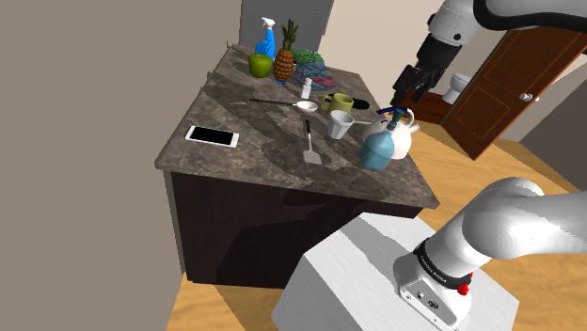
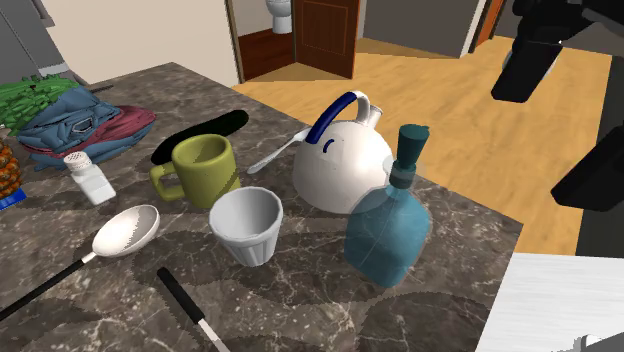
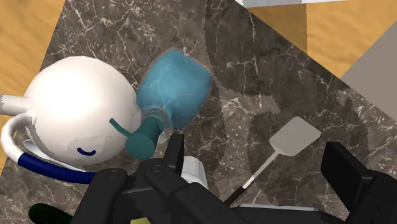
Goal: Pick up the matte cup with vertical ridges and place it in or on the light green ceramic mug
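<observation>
pincer (image 1: 406, 92) is apart and empty above the tabletop (image 1: 268, 162) edge; I'd come straight down on the ridged white cup (image 2: 247, 226), dodging the blue bottle (image 2: 388, 225) beside it

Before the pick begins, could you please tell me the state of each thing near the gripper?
ridged cup: upright, empty.
green mug: upright, empty.
teal bottle: upright, capped.
white kettle: upright, handle raised.
gripper: open, holding nothing.
</observation>
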You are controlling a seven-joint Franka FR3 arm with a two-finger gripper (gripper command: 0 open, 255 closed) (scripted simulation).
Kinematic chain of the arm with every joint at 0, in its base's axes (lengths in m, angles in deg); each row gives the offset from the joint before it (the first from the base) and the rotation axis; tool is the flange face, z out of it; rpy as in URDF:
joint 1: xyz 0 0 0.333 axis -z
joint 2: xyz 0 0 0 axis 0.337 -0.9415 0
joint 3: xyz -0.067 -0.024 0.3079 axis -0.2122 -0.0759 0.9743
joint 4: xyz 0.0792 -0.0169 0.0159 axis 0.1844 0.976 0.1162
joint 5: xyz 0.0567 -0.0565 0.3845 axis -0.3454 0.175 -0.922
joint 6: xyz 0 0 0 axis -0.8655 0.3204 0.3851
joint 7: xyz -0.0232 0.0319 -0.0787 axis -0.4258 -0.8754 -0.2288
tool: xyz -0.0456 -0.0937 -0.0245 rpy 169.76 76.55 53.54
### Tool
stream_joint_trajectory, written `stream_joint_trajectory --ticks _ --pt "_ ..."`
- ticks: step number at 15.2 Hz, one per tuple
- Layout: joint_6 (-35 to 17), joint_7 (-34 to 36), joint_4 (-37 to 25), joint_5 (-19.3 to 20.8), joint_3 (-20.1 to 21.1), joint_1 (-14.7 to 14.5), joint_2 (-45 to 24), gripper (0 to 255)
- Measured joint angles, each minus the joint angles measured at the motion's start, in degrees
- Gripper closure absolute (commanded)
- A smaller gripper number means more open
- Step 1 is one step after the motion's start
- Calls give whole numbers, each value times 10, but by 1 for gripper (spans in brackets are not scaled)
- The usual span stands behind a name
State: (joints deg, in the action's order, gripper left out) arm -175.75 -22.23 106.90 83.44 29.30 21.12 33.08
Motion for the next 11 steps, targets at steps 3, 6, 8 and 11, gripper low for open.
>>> stream_joint_trajectory --ticks 3,6,8,11 --pt "-22 -7 2 6 -3 -1 -22 0" --pt "-72 -22 2 20 -9 -1 -77 0" --pt "-102 -32 -7 29 -11 -2 -118 0" --pt "-149 -43 -21 42 -14 -4 -184 0"
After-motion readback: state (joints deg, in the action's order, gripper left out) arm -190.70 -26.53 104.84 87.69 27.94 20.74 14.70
